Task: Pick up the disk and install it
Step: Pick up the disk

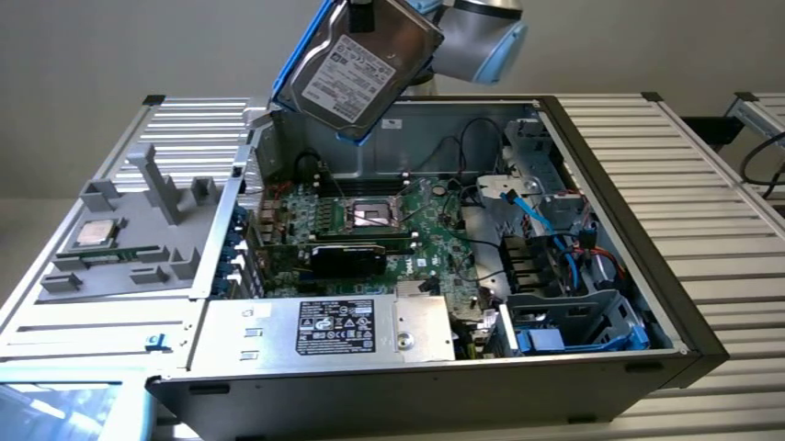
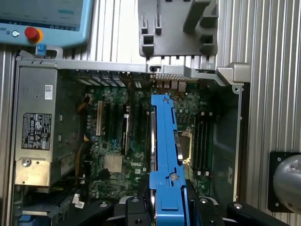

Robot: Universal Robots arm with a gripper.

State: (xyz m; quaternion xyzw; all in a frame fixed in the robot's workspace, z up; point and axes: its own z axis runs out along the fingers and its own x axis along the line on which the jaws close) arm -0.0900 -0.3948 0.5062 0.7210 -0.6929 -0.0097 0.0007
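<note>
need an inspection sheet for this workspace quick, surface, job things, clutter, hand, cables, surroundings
surface: ribbed metal table, with an open computer case lying on it
job's things: disk held in the air, tilted above the case, label toward the exterior view, blue frame along its edge
clutter: grey fixture on the exterior view's left, with a CPU chip resting on it
hand: hand shut on the disk, a finger on each side of the blue frame
cables: blue cables loose inside the case, toward the exterior view's right
surroundings: pendant with a red button beside the case; plain wall behind
</note>
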